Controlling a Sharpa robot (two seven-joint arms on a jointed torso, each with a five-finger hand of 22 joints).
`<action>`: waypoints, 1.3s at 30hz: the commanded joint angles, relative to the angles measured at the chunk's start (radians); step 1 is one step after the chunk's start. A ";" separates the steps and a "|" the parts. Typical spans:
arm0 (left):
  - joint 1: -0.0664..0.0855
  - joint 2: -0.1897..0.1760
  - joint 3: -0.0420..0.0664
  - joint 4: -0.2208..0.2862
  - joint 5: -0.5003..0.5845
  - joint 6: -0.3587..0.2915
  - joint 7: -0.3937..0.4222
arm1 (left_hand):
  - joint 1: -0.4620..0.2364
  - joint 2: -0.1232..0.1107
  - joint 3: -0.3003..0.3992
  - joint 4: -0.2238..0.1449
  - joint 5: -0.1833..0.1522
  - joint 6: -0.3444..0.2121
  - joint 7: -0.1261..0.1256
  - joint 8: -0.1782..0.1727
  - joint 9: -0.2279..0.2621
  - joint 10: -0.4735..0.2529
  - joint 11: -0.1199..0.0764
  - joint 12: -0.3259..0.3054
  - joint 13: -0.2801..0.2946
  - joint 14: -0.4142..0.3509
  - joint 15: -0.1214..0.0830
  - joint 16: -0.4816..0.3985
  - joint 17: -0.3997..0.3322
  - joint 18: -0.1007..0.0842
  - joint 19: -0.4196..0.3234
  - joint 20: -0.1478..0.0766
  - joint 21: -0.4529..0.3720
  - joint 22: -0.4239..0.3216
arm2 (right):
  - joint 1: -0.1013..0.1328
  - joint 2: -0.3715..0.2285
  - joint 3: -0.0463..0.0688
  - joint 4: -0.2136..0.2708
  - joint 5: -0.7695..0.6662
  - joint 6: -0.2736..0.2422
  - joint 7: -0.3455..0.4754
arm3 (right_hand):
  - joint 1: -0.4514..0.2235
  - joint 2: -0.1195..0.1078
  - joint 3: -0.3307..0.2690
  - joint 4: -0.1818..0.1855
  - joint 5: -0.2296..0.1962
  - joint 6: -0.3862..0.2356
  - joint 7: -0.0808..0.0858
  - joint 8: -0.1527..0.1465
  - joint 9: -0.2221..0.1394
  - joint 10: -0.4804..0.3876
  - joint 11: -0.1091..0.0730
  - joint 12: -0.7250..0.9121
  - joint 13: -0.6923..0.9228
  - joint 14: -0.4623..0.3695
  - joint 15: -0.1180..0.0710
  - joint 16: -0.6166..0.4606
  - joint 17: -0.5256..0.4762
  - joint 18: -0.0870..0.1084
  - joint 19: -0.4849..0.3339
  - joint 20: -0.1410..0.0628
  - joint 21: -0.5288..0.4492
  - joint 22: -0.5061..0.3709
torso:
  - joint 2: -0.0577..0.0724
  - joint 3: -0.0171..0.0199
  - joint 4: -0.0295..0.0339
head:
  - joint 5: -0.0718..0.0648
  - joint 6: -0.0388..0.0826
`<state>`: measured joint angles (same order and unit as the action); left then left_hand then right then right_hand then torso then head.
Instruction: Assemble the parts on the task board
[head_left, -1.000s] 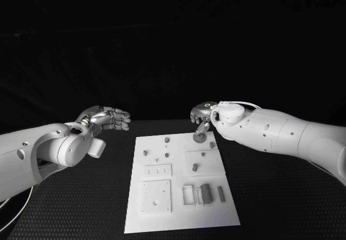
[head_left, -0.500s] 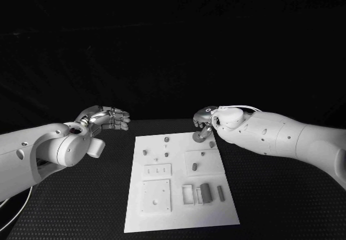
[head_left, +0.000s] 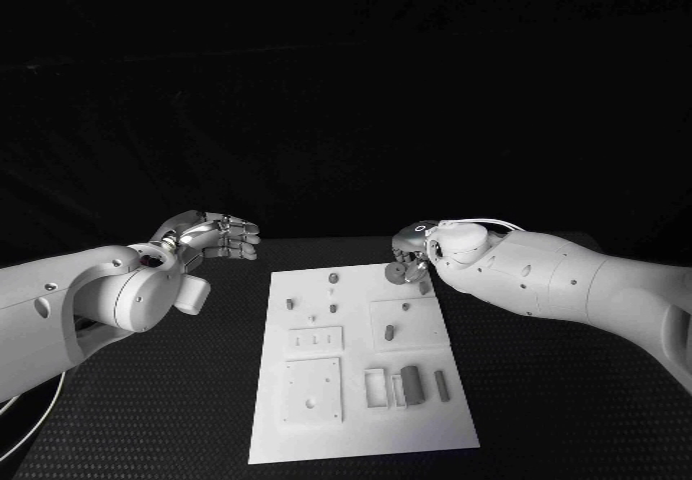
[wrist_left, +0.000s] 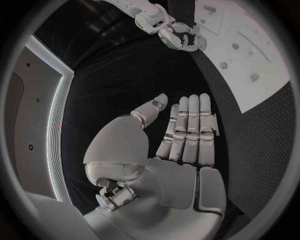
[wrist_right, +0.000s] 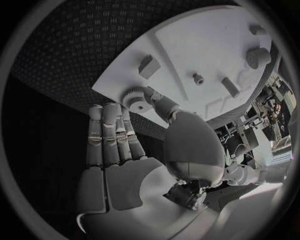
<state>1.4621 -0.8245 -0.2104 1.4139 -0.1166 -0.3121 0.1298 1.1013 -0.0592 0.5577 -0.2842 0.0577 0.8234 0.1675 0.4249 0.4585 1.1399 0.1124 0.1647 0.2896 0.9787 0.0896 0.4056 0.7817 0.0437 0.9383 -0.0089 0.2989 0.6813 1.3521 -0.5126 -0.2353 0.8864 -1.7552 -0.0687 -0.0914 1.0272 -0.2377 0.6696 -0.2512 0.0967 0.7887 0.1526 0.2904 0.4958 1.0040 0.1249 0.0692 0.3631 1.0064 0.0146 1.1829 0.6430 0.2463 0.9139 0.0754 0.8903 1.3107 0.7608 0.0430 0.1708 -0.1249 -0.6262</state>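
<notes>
– By the thumb of the right hand (wrist_right: 128, 172) a toothed grey gear (wrist_right: 137, 98) is seen, not pinched; the fingers (wrist_right: 109, 130) are laid straight and close together beside it.

– And where is that gear placed?

– At the far right corner of the task board (head_left: 361, 425), resting on its surface.

– What could go wrong from here?

– The gear could be tilted on its seat if it is pressed off-centre; it could also be nudged over the board's far edge onto the table (head_left: 555, 400), since so little of the board is left beyond it; a thin pinch at the rim could let it slip.

– What is given by one view and withheld by another?

– The teeth and the thumb at the gear's rim are shown by the right wrist view; from the head view the gear (head_left: 400, 272) is seen as a dark disc under the right hand (head_left: 415, 245). The left hand (wrist_left: 181, 145) is shown flat with nothing held, fingers straight, thumb apart; from the head view the same left hand (head_left: 214, 237) is placed left of the board, well clear.
</notes>
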 joint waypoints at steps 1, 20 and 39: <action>0.001 0.004 0.000 -0.001 -0.003 0.013 0.010 | 0.001 -0.005 -0.005 0.000 -0.007 0.000 0.006 -0.003 0.001 0.000 0.006 -0.007 0.001 -0.001 0.002 -0.006 0.001 -0.001 -0.003 0.001 -0.006 0.002 | -0.002 0.003 0.000 -0.001 0.027 -0.040 0.024 | 0.002 0.017 0.002 -0.009 -0.003 0.010 0.001 0.004 -0.001 0.009 -0.002 0.001 -0.010 0.010 -0.001 0.007 -0.004 0.016 0.010 -0.001 0.006 0.014 | 0.000 0.0001 0.0009 | 0.002 -0.002; 0.001 0.007 0.000 -0.008 -0.003 0.016 0.009 | 0.000 -0.004 -0.005 0.000 -0.007 -0.001 0.007 -0.004 0.002 0.000 0.006 -0.009 0.003 -0.001 0.003 -0.007 0.002 -0.001 -0.003 0.001 -0.007 0.002 | -0.003 0.014 0.000 -0.011 0.055 -0.010 0.025 | -0.002 0.057 -0.015 -0.031 -0.002 0.021 0.004 0.005 -0.014 0.059 0.005 0.019 -0.044 0.015 0.005 0.017 -0.029 0.016 0.017 -0.005 0.004 0.013 | 0.001 -0.0008 0.0000 | 0.001 -0.007; 0.001 0.006 0.000 -0.009 -0.003 0.018 0.008 | -0.001 -0.004 -0.006 0.000 -0.007 -0.001 0.007 -0.005 0.002 0.000 0.006 -0.011 0.005 -0.001 0.003 -0.008 0.003 -0.001 -0.003 0.001 -0.008 0.003 | -0.021 0.031 0.000 -0.027 0.039 -0.010 0.026 | 0.000 0.058 -0.038 -0.028 -0.001 0.023 -0.004 0.005 -0.043 0.002 -0.066 0.470 0.559 -0.005 -0.057 0.084 -0.031 0.016 0.022 -0.006 0.006 0.018 | 0.001 -0.0008 -0.0002 | 0.005 -0.013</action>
<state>1.4618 -0.8195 -0.2111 1.4035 -0.1170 -0.3091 0.1290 1.1013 -0.0592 0.5577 -0.2842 0.0577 0.8234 0.1675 0.4249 0.4591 1.1400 0.1124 0.1569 0.2932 0.9787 0.0896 0.4018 0.7834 0.0434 0.9382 -0.0089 0.2951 0.6828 1.3389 -0.4820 -0.2315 0.8583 -1.7020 -0.1039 -0.0696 1.0321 -0.1815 0.6281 -0.2760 0.0968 0.8046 0.1494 0.2940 0.4501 1.0244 0.0614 0.5201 0.8990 1.0002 -0.0367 1.2621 0.6082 0.2554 0.9291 0.0697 0.8929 1.3101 0.7620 0.0422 0.1709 -0.1202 -0.6383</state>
